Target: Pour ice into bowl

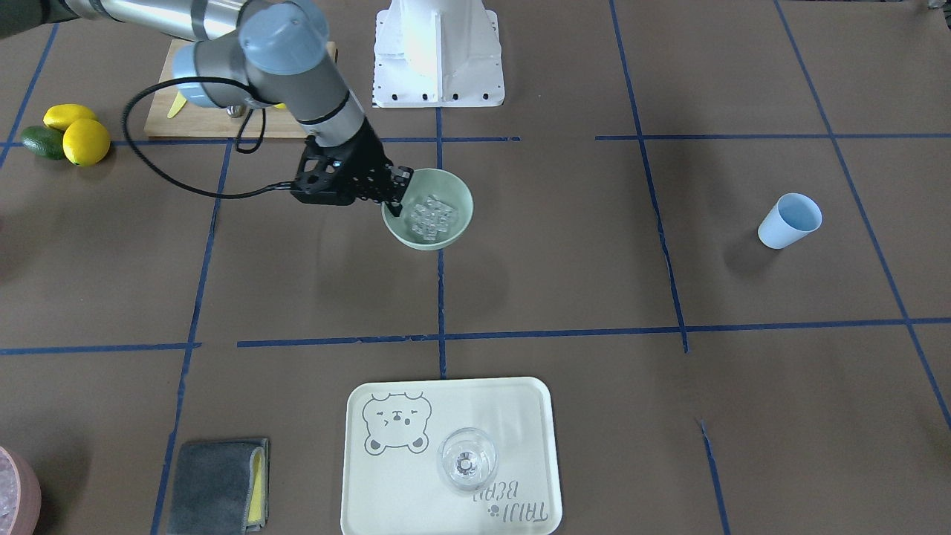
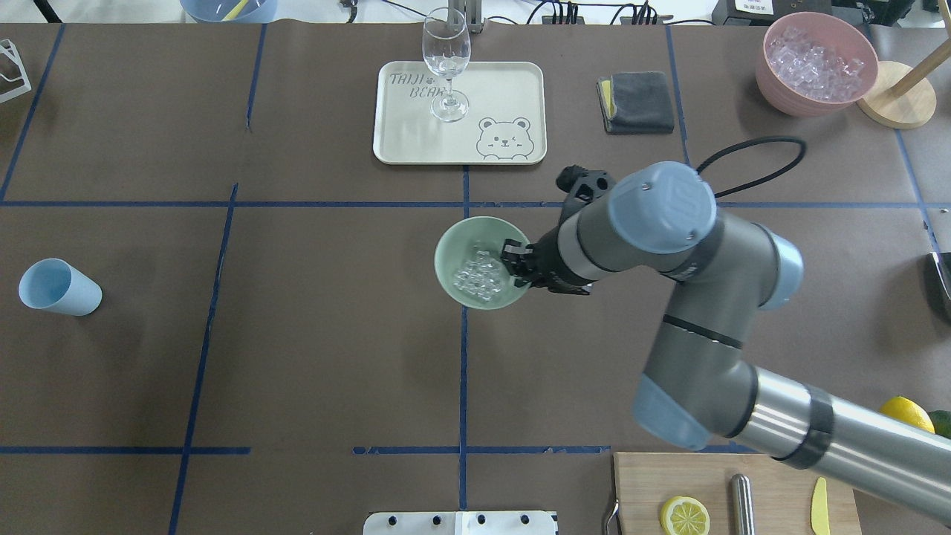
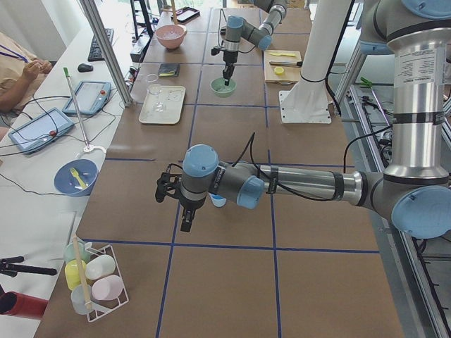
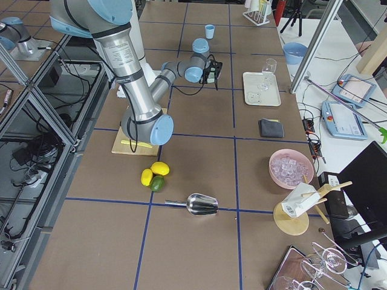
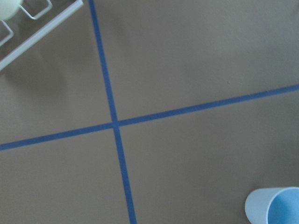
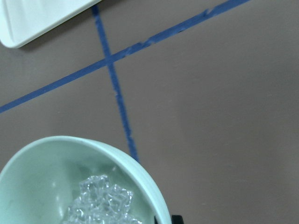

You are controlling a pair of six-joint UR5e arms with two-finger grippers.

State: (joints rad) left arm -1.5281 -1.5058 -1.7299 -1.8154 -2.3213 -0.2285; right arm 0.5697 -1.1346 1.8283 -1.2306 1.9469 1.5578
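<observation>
Several small clear ice cubes lie heaped in the pale mint-green round bowl on the counter, the right hand clamped narrow on its rim, while the left hand hangs well apart, its opening impossible to tell.

A pale mint-green round bowl, smooth and plain, sits mouth-up just left of centre in the upper half of the front-facing view. A small heap of clear, glassy ice cubes lies clustered at its bottom.
</observation>
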